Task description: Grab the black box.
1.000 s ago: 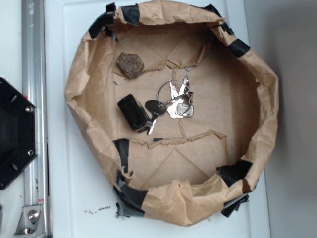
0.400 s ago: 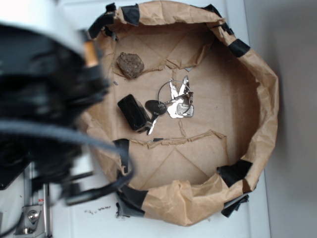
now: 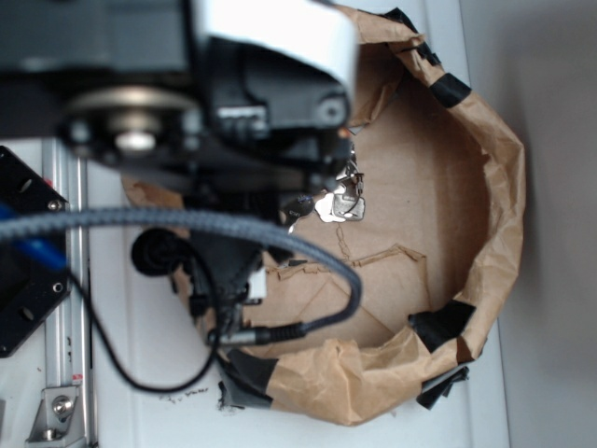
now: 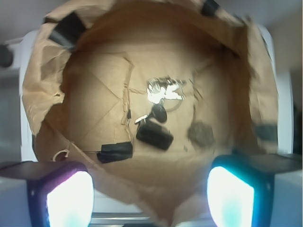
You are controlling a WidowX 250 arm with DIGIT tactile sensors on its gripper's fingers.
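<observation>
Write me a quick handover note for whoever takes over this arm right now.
Gripper: open, empty, hanging above the paper bowl, fingers wide apart.
Black box: on the bowl floor, between the rock and a black tape patch, just beside the key fob and keys.
Done: arm brought over the bowl.
Left: line up, descend, close on the box, lift.

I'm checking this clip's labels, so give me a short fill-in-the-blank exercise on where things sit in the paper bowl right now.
1. In the wrist view, the black box lies between the tape patch and the brown ____.
2. The shiny keys lie on the ____ paper bowl.
3. In the exterior view, the arm hides the black box, while the ____ stay visible.
4. The fingers are spread apart and hold ____.

Missing words: rock; brown; keys; nothing
</observation>
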